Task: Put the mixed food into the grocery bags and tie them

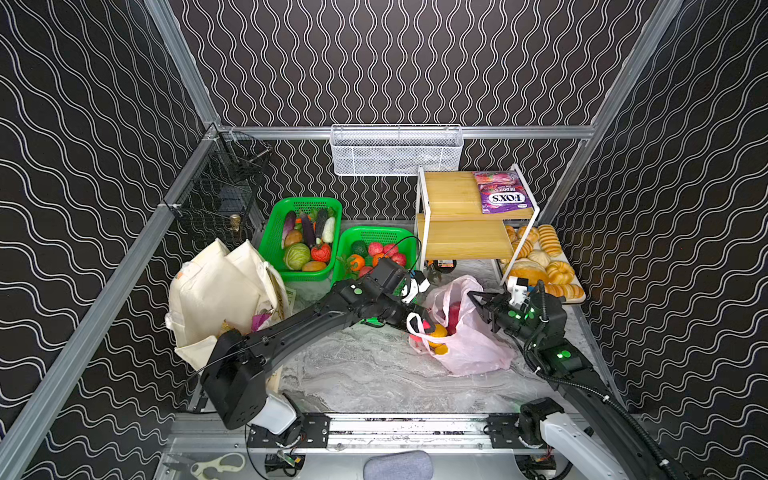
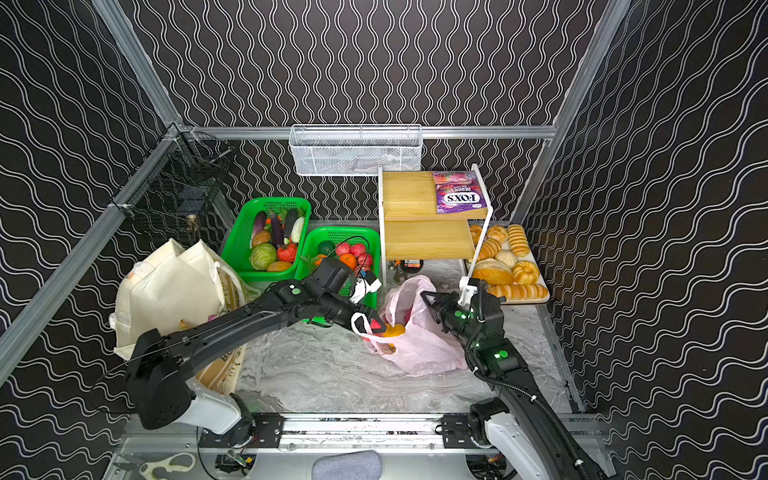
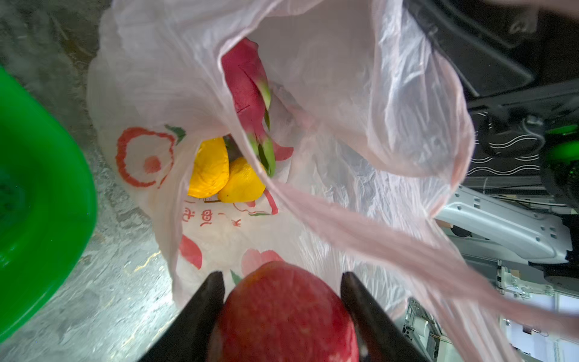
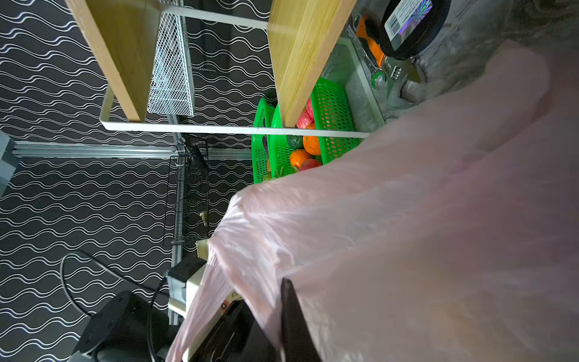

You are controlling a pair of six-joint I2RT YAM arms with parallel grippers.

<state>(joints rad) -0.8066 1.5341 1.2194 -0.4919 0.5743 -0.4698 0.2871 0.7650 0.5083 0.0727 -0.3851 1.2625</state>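
A: Started with the bench (image 1: 374, 374). Found what on it?

B: Found the canvas tote (image 1: 216, 291) slumped at nine o'clock, well apart from the action. Found the pink bag (image 1: 473, 349) lying at three o'clock, mouth turned toward nine, closed end trailing toward four or five.

A: Held open by anything?

B: Pinched at its one o'clock rim by the right fingers (image 4: 289, 304), clenched tight on the film and lifting that side. Judged that enough to keep the mouth gaping.

A: And spotted the left fingers (image 3: 206, 301) where?

B: Right at the mouth, on the bag's nine o'clock edge, clamped on a red apple (image 3: 285, 313) and spread partway around its width. Looked straight down the bag's long axis in the left wrist view, opening dead ahead.

A: Saw anything already inside?

B: Made out a pink dragon fruit (image 3: 247, 87) against the far wall and two yellow fruits (image 3: 210, 169) touching each other deeper in. Could not tell pear from lemon.

A: So reckoned the next move how?

B: Reckoned on carrying the apple a little further toward three o'clock, past the rim, then letting go. Counted the left arm as the nearer one, being at the mouth. Feared only the loose handle strip (image 3: 376, 232) crossing the opening and snagging a finger.
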